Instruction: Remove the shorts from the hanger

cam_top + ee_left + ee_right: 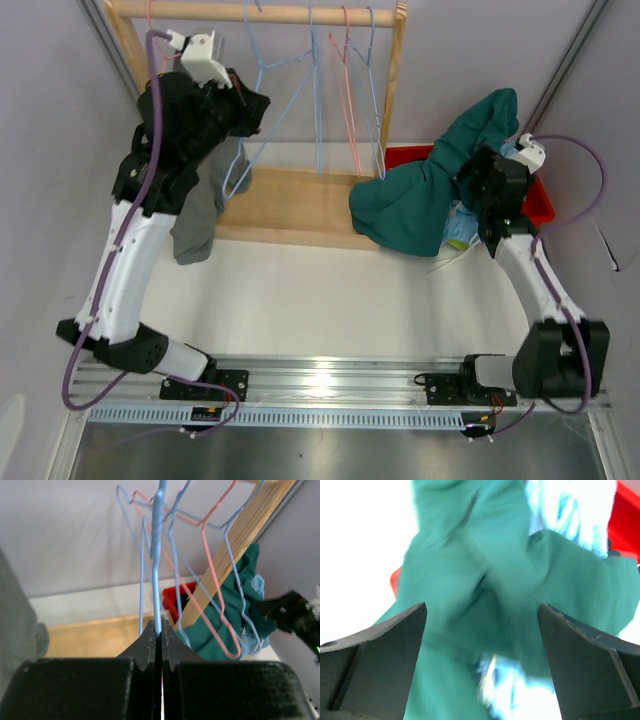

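The left tool [158, 630] was clenched on the wire of a blue hanger [158, 565], high in the upper left of the overhead view, under the wooden rail [250, 14]. Just beside it the grey shorts [203, 215] hung in a long drape, their length running down the frame toward the worktop [320, 290]. I could not tell how they sat on the hanger.

The right tool [482, 609] stood wide apart, gripping nothing. It was directly over the dark teal shorts [420, 190], which lay heaped with the light blue shorts [457, 228] across the red bin [540, 205] at centre right.

By my reckoning the garment left to free lay well apart from the free tool, across the frame to the left. The nearer arm was busy holding the wire.
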`<move>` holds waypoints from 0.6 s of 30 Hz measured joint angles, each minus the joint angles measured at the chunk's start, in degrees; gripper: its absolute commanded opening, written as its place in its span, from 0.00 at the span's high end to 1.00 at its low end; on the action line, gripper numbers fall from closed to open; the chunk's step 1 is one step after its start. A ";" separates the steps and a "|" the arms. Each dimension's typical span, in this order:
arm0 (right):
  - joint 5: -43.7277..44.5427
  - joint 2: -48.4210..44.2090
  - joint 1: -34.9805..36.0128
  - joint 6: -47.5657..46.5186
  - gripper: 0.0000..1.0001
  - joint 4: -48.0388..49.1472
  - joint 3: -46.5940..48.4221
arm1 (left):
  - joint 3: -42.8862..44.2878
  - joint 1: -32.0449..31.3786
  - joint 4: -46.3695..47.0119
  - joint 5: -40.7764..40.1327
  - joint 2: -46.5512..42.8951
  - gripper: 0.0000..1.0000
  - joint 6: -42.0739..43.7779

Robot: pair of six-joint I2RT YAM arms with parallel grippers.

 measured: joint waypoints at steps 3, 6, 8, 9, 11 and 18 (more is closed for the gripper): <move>-0.35 -10.47 3.52 0.02 0.01 -0.24 -5.49 | 8.74 -1.51 0.07 -1.14 8.48 1.00 0.00; -0.39 -21.49 8.83 0.33 0.01 -1.57 -10.82 | 18.08 -1.79 0.46 -1.77 18.05 1.00 -0.37; -0.15 -28.33 12.31 0.74 0.01 -3.28 -13.97 | 22.97 -1.79 0.92 -2.36 23.56 1.00 -0.42; 0.00 -31.87 14.23 0.96 0.01 -4.35 -15.47 | 24.17 -1.79 1.11 -2.78 25.59 1.00 -0.39; 0.44 -37.31 18.43 1.49 0.01 -6.23 -17.53 | 24.87 -1.79 1.31 -3.26 28.68 1.00 -0.39; 3.72 -42.69 26.99 1.73 0.01 -11.85 -18.16 | 24.65 -1.95 1.18 -4.28 30.47 0.95 -0.55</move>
